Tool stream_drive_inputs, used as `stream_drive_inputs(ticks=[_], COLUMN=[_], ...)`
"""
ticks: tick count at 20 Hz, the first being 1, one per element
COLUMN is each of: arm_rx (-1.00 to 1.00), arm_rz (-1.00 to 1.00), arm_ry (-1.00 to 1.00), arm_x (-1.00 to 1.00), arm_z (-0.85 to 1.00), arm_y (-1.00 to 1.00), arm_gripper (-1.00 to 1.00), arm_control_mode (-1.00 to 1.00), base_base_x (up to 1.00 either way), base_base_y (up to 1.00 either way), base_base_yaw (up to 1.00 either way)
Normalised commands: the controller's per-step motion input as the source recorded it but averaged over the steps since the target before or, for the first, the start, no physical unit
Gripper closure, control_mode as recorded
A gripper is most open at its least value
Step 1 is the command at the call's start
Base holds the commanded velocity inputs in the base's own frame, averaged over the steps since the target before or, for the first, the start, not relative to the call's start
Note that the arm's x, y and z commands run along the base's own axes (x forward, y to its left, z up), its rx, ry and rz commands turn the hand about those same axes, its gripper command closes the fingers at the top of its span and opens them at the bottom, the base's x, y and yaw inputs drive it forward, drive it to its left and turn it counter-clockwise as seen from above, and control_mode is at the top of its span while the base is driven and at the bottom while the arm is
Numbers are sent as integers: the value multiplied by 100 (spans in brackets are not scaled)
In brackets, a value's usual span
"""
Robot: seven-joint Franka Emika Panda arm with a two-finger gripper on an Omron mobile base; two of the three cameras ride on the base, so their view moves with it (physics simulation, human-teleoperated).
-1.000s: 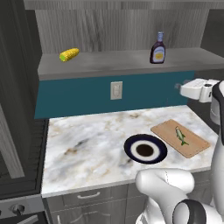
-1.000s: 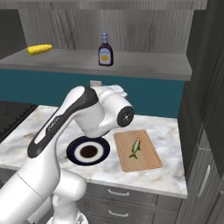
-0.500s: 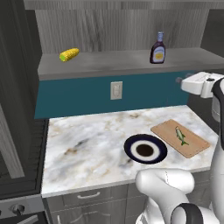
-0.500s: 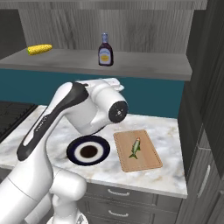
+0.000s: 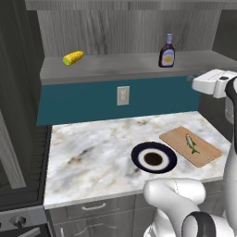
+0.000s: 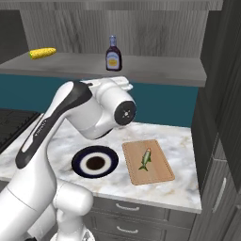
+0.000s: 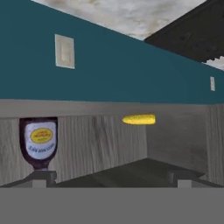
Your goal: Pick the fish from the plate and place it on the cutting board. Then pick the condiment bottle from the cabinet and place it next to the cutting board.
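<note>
Greenish fish lies on the cutting board; bottle step begins. The gripper, wide open and empty, must shift toward it.

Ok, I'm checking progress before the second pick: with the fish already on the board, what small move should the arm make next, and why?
Probably shift the open gripper sideways to centre it on the condiment bottle. The fish already lies on the cutting board, and the plate is bare. In the hand view the bottle sits by one fingertip rather than between the two, so closing now would likely miss.
</note>
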Motion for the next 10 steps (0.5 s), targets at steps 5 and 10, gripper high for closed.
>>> stream_drive_inputs(ticks=[5,10], arm_rx=[0,0], arm_rz=[-1,-1], arm_ry=[0,0], arm_x=[0,0], arm_z=[14,18], arm_y=[4,5], arm_gripper=[-100,-100], arm_control_mode=[-100,-100], base_base_x=[0,0], base_base_y=[0,0], base_base_yaw=[0,0])
